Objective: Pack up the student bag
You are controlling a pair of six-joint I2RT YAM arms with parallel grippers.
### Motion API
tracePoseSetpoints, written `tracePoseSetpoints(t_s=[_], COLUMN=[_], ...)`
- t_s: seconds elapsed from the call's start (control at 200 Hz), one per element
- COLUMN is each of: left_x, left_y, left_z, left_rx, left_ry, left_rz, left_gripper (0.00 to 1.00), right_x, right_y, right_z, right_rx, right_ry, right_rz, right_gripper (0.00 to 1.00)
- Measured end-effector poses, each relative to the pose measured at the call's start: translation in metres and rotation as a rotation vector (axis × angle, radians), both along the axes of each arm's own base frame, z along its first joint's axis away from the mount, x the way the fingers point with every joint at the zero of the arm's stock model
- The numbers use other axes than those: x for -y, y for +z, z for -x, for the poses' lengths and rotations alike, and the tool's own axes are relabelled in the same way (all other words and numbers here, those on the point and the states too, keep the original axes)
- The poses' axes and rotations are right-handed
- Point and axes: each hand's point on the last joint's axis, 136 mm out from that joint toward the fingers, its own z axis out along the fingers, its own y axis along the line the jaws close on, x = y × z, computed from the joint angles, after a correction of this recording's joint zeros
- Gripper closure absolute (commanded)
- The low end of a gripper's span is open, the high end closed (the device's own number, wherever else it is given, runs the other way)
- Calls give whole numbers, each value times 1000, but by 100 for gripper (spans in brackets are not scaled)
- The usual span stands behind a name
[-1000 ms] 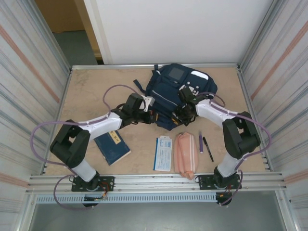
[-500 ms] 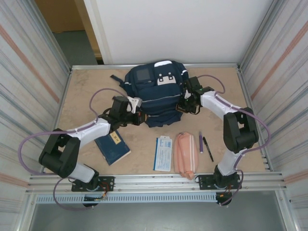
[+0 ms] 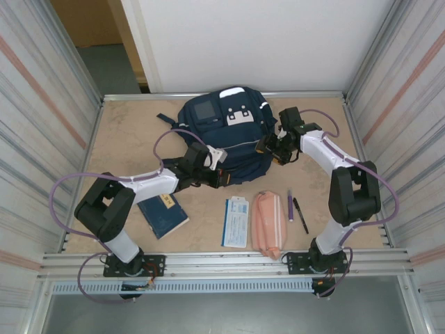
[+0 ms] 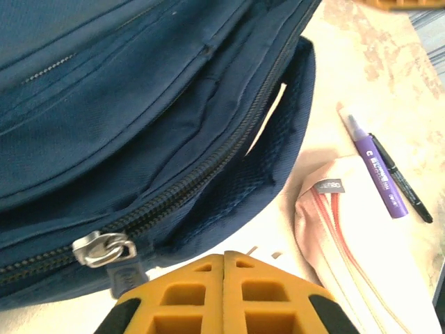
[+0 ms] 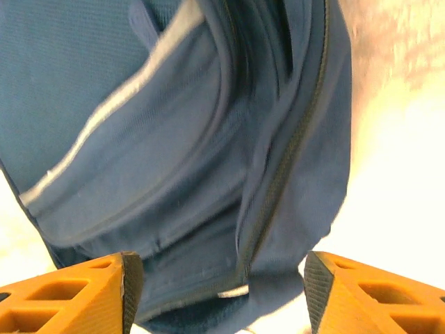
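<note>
While the student bag (image 3: 226, 129) lies flat at the far middle of the worktop (image 3: 125, 139), packing looks barely begun. All the loose items sit outside it along the near side. A dark blue book (image 3: 161, 212) is on the left, a white-and-blue booklet (image 3: 236, 221) lies just beside a pink pouch (image 3: 268, 223), and a purple marker (image 3: 290, 207) and a black pen (image 3: 300, 214) are to the right of the pouch.

The left claw (image 4: 224, 268) has its yellow pads pressed together with nothing seen between them. It sits low at the bag's near edge, just beside the metal zip pull (image 4: 104, 249). The run of zip visible in the left wrist view appears closed, though the rest of it is out of sight, so whether any compartment is open cannot be told. The right claw (image 5: 219, 275) is spread wide at the bag's right side, with blue fabric and a reflective stripe (image 5: 104, 118) beyond its fingers, and it grips nothing.

What is left, then, is nearly everything: opening the bag, loading each item and closing it.
</note>
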Motion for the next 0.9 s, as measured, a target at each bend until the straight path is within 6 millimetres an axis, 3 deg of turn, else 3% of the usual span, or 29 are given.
tracePoseSetpoints(t_s=[0.045,0.155,0.286,0.406,0.501,0.692,0.902], left_x=[0,-7,-23,-30,-32,-30,-23], left_y=[1,1,11,24,24,-3,-26], left_z=[-1,-4,-10,-10,-11,-10,-8], left_rx=[2,0,35,82,79,7,-55], left_ry=[-1,12,51,64,55,22,-4], left_rz=[1,-7,-33,-37,-30,-26,-27], left_gripper=[100,71,51,47,45,42,34], right_x=[-4,-17,-27,-32,-38,-51,-53], right_y=[2,11,14,16,19,28,20], right_z=[9,20,25,25,25,23,17], right_rx=[-11,-7,-7,3,15,54,52], right_ry=[-9,-3,18,26,27,28,6], right_rz=[6,-3,-12,-23,-34,-64,-72], right_gripper=[34,34,33,28,28,30,33])
